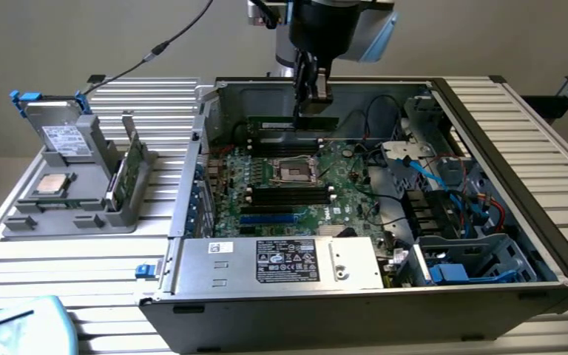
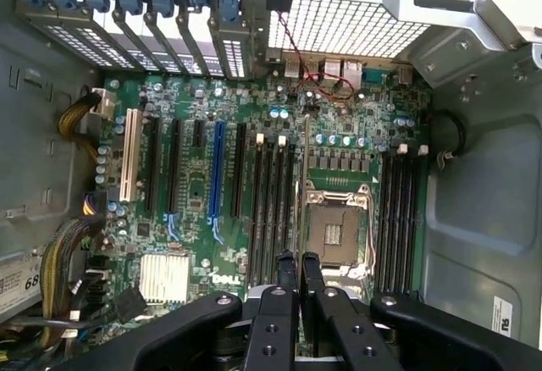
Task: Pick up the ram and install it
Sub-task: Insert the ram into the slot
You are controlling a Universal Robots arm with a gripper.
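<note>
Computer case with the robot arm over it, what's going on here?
The robot arm's fingers are shut on the ram, holding it inside the open computer case just above the motherboard. In the exterior view the stick hangs near the memory slots beyond the processor socket, and it does not look seated in one. A grey tray beside the case holds a silver processor chip.

exterior: high, oblique, far | wrist: straight down, near | shared: motherboard (image 1: 348, 185)
</note>
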